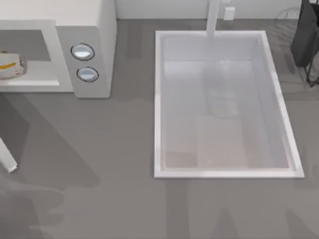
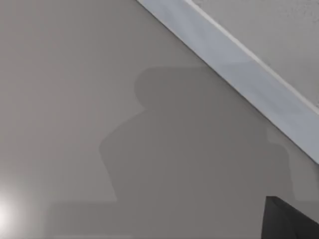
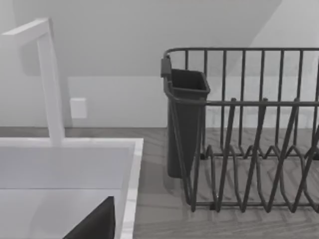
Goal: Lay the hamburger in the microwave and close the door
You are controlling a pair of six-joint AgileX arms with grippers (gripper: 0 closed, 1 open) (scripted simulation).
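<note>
**Burger in, door open**

While the hamburger [image 1: 11, 65] sat inside the microwave [image 1: 92, 30] at the table's far left, the door [image 1: 7, 162] stood open at the near left, nearer the left arm; finger state could not be told.

The microwave [image 1: 84, 30] stands at the table's [image 1: 124, 199] back left corner, with the hamburger [image 1: 11, 65] inside its cavity at the far left. Its two dials [image 1: 82, 52] sit one before the other on the panel right of the cavity. The sink [image 1: 158, 99] lies right of the microwave, with the faucet [image 1: 213, 17] behind it. The dish rack [image 3: 249, 124] stands right of the sink at the back, with a cup holder [image 3: 184, 119] on the side nearest the sink.
</note>
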